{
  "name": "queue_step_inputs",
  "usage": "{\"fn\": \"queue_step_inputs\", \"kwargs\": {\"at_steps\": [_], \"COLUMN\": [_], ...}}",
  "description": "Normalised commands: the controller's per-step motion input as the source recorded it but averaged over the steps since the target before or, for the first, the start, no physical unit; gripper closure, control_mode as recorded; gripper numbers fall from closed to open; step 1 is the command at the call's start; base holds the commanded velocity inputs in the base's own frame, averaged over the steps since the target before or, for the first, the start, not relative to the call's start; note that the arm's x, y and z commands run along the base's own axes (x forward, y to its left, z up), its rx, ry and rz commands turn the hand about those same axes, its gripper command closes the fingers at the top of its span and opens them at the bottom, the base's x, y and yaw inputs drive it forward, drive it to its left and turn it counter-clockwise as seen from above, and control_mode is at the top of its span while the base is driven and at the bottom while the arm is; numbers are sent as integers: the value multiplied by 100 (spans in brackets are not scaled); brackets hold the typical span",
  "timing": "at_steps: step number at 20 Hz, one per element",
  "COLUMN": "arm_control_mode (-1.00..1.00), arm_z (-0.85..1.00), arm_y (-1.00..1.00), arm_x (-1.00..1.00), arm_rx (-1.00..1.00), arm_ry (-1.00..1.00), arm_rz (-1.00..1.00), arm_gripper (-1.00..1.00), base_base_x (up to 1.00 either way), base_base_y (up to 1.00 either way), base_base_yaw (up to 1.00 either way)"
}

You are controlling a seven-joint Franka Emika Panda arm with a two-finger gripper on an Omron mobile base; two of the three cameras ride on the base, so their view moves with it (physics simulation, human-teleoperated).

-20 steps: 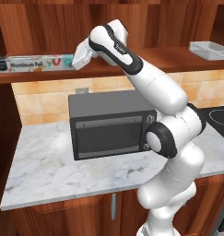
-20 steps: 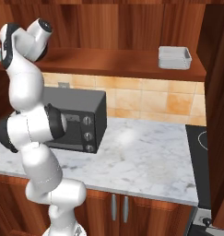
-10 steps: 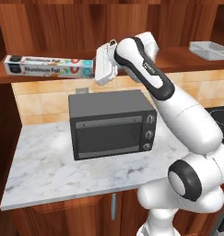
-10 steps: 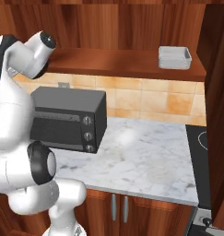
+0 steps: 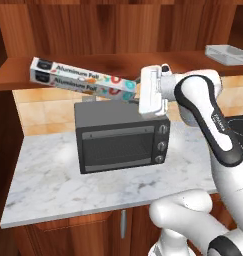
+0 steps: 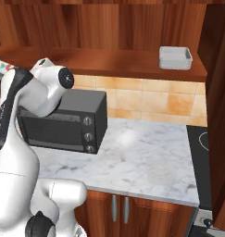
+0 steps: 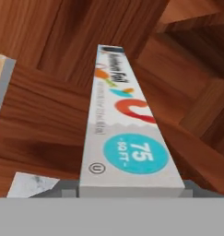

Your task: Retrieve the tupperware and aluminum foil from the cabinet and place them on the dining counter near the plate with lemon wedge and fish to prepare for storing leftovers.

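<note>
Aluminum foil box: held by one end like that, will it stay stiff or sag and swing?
The aluminum foil box keeps straight edges, so probably stiff. It is long and slim, and the end effector has only one end, so it may lever or twist. Flat sides: unlikely to roll once set down.

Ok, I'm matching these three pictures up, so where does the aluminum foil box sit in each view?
Left base view: the aluminum foil slants across the upper left, above the toaster oven, its near end at the gripper.
Right base view: a sliver of it at the left edge, behind the arm.
Hand view: it runs up the middle, over wood.
Shared landmark: the toaster oven in both base views.
</note>
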Motion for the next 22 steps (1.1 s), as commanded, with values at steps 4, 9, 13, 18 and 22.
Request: {"fn": "queue_step_inputs", "kwargs": {"at_steps": [4, 9, 13, 18, 22], "arm_control_mode": [-100, -100, -100, -100, -100], "arm_z": [-20, -48, -54, -37, -22], "arm_y": [-64, -46, -43, -80, -74], "arm_x": [-100, -100, -93, -14, 0], "arm_rx": [1, 0, -5, -4, -5], "arm_ry": [6, 18, 33, 36, 41], "arm_rz": [12, 33, 12, -25, -41], "arm_gripper": [100, 100, 100, 100, 100], "base_base_x": [0, 0, 0, 0, 0], "base_base_y": [0, 0, 0, 0, 0], "base_base_yaw": [0, 0, 0, 0, 0]}}
